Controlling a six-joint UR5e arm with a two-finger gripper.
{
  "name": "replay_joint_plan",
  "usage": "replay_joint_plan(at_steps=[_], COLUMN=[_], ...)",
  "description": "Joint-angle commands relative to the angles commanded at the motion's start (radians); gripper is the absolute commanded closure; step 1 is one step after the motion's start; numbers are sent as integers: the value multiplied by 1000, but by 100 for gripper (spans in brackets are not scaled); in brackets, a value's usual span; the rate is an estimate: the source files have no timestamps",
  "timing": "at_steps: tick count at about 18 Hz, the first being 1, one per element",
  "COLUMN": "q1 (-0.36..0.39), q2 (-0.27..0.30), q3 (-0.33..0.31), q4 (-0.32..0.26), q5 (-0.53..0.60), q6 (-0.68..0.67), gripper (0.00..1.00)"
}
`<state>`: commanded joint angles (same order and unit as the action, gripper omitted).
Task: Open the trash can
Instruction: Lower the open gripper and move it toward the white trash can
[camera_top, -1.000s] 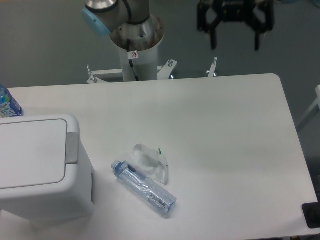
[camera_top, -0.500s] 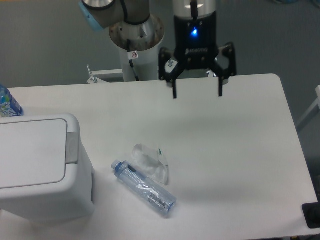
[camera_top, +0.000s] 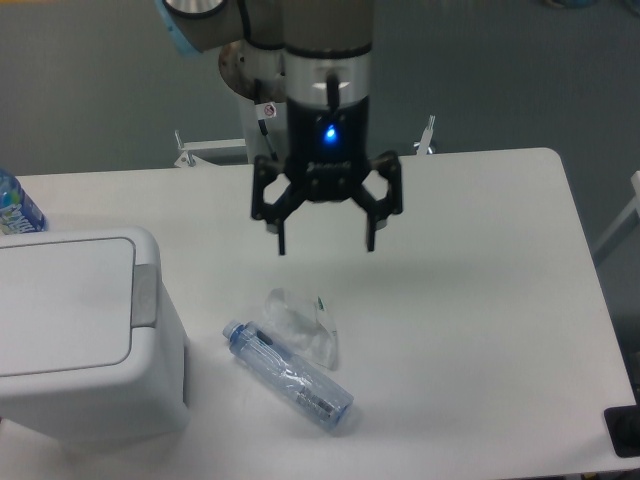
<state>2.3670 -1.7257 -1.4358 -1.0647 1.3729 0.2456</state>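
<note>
Since just over a second ago the end effector (camera_top: 326, 240) has come left and forward from the far edge, and now hangs over the middle of the worktop (camera_top: 470, 300), above and slightly behind the clutter lying there. Its two fingers (camera_top: 281, 238) are spread wide apart with nothing between them, and a blue light glows on its body. Nothing else has shifted.

By size: the white worktop fills most of the view. The trash can (camera_top: 85, 335) sits at the near left corner, lid shut flat, its grey push tab (camera_top: 145, 297) on the side facing the centre. A clear plastic bottle (camera_top: 288, 375) with a blue cap lies on its side just right of the bin, touching a crumpled clear wrapper (camera_top: 298, 322). Part of another bottle (camera_top: 17, 207) shows at the left edge.
</note>
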Motion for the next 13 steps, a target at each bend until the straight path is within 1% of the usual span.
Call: replay_joint_plan(at_steps=[2, 4, 8, 13], q1=[-25, -34, -74, -106], q2=[-12, -14, -29, -38], q3=[-5, -6, -6, -8], q4=[8, 8, 8, 8], q5=[2, 2, 2, 2], q6=[-31, -46, -49, -69], gripper=[0, 0, 0, 0])
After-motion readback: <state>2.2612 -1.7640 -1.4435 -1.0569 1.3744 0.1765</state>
